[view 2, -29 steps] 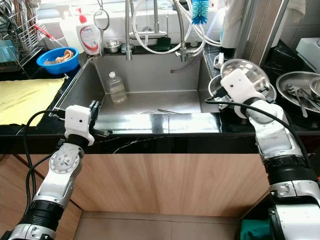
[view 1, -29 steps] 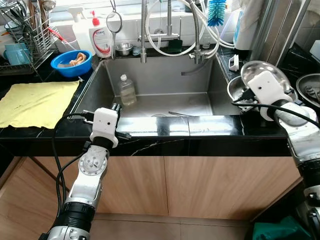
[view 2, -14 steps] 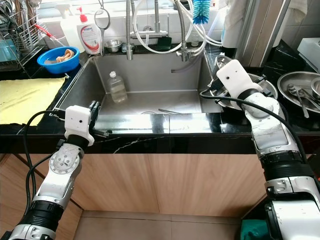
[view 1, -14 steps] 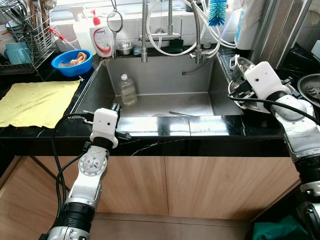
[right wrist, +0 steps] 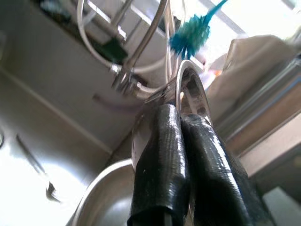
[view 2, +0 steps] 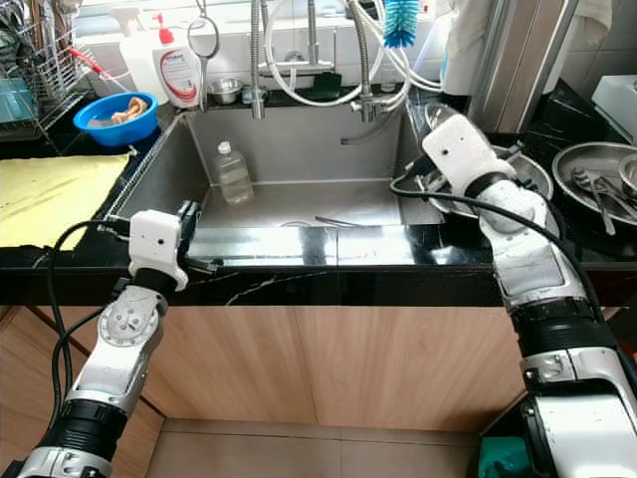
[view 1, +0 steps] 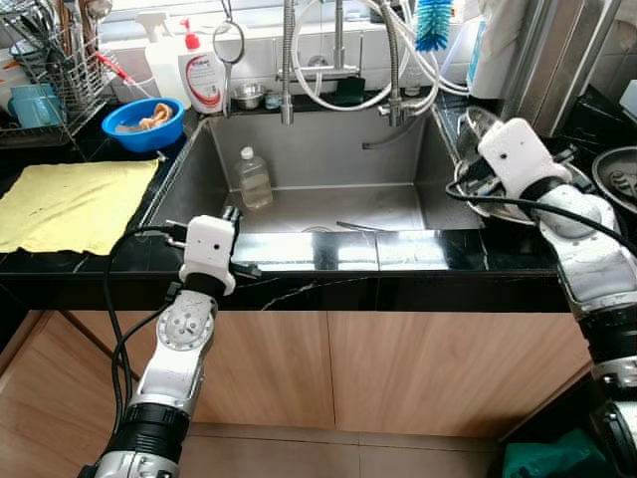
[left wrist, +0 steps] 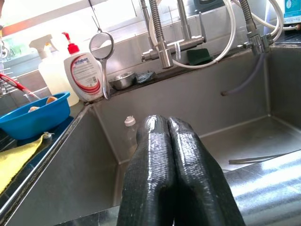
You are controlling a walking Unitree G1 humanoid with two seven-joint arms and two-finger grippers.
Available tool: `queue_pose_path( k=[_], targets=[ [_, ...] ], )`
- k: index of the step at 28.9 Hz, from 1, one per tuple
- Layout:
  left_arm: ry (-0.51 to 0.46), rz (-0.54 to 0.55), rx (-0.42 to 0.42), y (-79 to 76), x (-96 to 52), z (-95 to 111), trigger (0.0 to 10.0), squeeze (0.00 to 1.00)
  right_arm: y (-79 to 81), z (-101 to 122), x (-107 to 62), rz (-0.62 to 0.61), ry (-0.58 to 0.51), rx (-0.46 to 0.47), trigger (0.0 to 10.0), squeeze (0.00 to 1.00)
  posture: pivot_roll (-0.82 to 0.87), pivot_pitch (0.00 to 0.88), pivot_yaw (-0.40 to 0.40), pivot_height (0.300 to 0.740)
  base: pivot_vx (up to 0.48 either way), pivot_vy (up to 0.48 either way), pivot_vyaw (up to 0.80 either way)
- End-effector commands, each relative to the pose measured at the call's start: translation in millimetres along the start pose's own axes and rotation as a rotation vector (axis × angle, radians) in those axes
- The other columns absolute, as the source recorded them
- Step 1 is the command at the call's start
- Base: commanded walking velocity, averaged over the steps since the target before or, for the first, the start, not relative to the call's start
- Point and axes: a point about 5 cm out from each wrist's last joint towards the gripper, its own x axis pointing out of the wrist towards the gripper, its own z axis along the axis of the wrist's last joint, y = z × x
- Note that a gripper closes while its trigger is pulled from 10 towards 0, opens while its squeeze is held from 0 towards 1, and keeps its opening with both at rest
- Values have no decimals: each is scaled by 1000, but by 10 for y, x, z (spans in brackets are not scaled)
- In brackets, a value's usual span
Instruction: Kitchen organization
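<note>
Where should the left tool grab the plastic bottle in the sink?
Probably the plastic bottle body just under the cap, coming down from above: it stands upright near the sink's back-left wall, neck narrow. The left tool is shut and needs opening first.

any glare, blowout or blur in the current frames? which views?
Right wrist view: window behind the blue bottle brush blown out, white glare on the steel sink floor, background soft. Left wrist view: sharp, window strip overexposed. Eye views: sharp, bright reflection along the polished black counter edge.
</note>
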Motion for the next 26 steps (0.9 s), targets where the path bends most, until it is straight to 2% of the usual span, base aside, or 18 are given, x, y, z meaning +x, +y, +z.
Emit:
queue_pose_path(
  k=[1, 5, 7, 8, 11, 13, 19, 23, 26],
  targets=[
    [5, 14, 9, 39, -24, -9, 10000, 0, 28, 213, 31, 1, -98, 4, 10000, 0, -213, 0, 70, 731, 0, 0, 0],
    [5, 16, 9, 36, -24, -9, 10000, 0, 137, 306, 56, 54, -152, 17, 10000, 0, -214, 0, 69, 731, 0, 0, 0],
    [4, 17, 10, 34, -23, -9, 10000, 0, 267, 340, 72, 124, -177, 70, 10000, 0, -214, 0, 69, 731, 0, 0, 0],
    [4, 17, 10, 34, -23, -9, 10000, 0, 267, 340, 72, 124, -177, 70, 10000, 0, -214, 0, 69, 731, 0, 0, 0],
    [0, 21, 9, 26, -22, -1, 10000, 0, 582, 393, 41, 334, -239, 193, 10000, 0, -200, 0, 61, 731, 0, 0, 0],
    [-2, 28, 9, 38, -25, 6, 10000, 0, 684, 408, 23, 389, -251, 261, 10000, 0, -190, 0, 57, 731, 0, 0, 0],
    [3, 42, 17, 80, -53, -10, 10000, 0, 799, 326, -3, 459, -230, 268, 10000, 0, -193, 0, 56, 731, 0, 0, 0],
    [5, 41, 16, 67, -51, -10, 10000, 0, 844, 134, 38, 431, -109, 300, 10000, 0, -194, 0, 55, 731, 0, 0, 0],
    [5, 41, 15, 65, -46, -7, 10000, 0, 838, 73, 58, 399, -67, 325, 10000, 0, -194, 0, 54, 731, 0, 0, 0]
  ],
)
